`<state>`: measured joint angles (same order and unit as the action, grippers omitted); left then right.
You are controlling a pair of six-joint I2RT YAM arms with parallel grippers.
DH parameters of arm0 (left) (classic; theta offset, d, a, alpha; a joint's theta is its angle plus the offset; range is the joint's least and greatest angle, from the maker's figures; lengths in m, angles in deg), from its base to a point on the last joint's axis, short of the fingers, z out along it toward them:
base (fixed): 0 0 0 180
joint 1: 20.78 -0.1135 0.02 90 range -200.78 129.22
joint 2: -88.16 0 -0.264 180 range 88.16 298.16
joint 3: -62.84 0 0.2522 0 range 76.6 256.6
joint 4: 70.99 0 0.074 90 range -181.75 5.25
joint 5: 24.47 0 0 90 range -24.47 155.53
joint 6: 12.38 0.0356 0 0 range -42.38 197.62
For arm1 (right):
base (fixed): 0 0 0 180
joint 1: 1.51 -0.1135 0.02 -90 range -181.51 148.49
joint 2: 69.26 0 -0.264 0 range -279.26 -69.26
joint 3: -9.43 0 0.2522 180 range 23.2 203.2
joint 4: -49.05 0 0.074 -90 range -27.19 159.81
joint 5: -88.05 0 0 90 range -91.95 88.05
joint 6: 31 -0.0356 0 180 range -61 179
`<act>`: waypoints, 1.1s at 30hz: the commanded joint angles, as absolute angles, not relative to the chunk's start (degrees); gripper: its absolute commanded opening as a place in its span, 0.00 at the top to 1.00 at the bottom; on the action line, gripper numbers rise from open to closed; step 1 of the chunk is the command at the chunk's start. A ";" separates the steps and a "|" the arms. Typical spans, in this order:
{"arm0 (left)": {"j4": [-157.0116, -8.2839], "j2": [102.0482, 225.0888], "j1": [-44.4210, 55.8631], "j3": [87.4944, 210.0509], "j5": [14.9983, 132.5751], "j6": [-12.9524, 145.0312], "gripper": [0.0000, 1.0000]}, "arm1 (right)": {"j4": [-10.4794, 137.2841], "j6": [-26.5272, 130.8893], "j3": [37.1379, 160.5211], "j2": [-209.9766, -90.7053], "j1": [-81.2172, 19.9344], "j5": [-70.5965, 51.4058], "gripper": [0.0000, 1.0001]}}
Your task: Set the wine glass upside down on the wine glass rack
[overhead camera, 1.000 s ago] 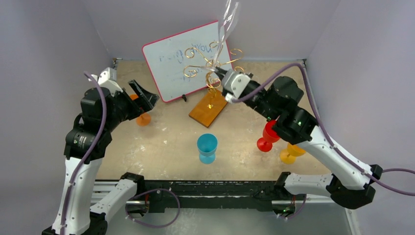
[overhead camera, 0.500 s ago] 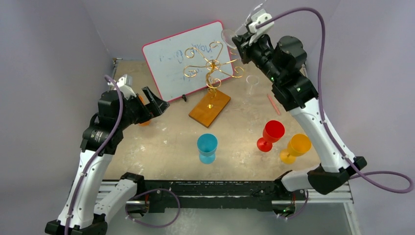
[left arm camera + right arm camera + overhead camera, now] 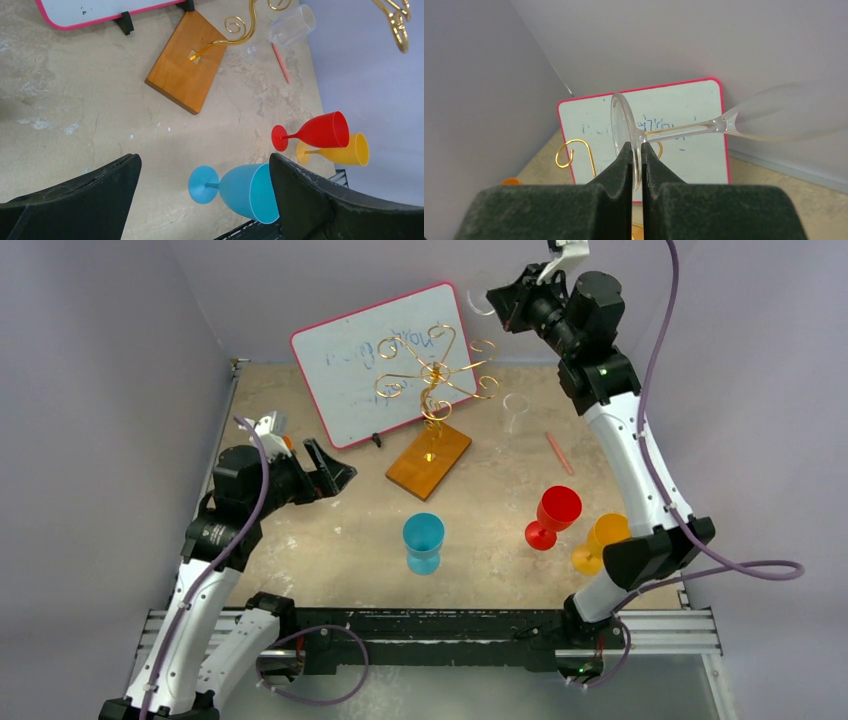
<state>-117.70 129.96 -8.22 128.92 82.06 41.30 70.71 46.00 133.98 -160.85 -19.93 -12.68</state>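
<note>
High at the back right, my right gripper [image 3: 497, 302] is shut on the round foot of a clear wine glass [image 3: 624, 131]. The glass lies about level, its stem and bowl [image 3: 784, 117] reaching right in the right wrist view. It hangs above and right of the wine glass rack [image 3: 435, 370], whose gold wire scrolls rise from an orange-brown wooden base [image 3: 430, 460]. One gold curl [image 3: 574, 150] shows below the glass. My left gripper [image 3: 335, 475] hangs open and empty low at the left. In the left wrist view, the left gripper [image 3: 204, 162] frames a blue glass, with the rack base [image 3: 187, 67] beyond.
A pink-framed whiteboard [image 3: 380, 360] leans behind the rack. A blue glass [image 3: 423, 540] stands in the middle front, with red [image 3: 553, 515] and yellow [image 3: 600, 540] glasses to its right. A clear cup [image 3: 515, 410] and a pink stick [image 3: 559, 453] lie right of the rack.
My right arm has swung back from beside the rack to high at the back right, turning the glass level. The left gripper has moved right and nearer, still open.
</note>
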 commanded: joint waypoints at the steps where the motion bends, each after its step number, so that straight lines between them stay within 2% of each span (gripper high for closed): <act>1: -111.26 128.84 -7.95 126.09 85.37 44.94 0.00 | 64.24 33.94 135.87 -161.83 -17.50 -17.37 1.00; 7: -105.98 127.50 -7.95 120.69 88.51 44.50 0.00 | 58.77 23.80 130.76 -162.04 -15.06 -17.51 1.00; 14: -106.52 127.72 -8.01 120.48 85.08 44.56 0.00 | 58.70 17.54 128.60 -163.21 -14.76 -18.81 1.00; 19: -106.63 128.19 -8.03 120.56 85.55 44.76 0.00 | 57.40 15.90 125.58 -162.49 -14.74 -18.27 1.00; 25: -106.38 127.92 -8.04 120.31 85.98 44.47 0.00 | 52.44 13.67 122.26 -162.86 -14.78 -24.93 1.00; 33: -106.00 127.41 -8.02 120.01 85.57 44.35 0.00 | 52.45 12.33 121.21 -163.23 -14.79 -26.62 1.00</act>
<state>-109.33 128.11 -8.22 119.87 85.67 43.40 58.18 13.52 121.10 -164.04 -14.84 -24.19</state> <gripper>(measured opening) 0.997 0.048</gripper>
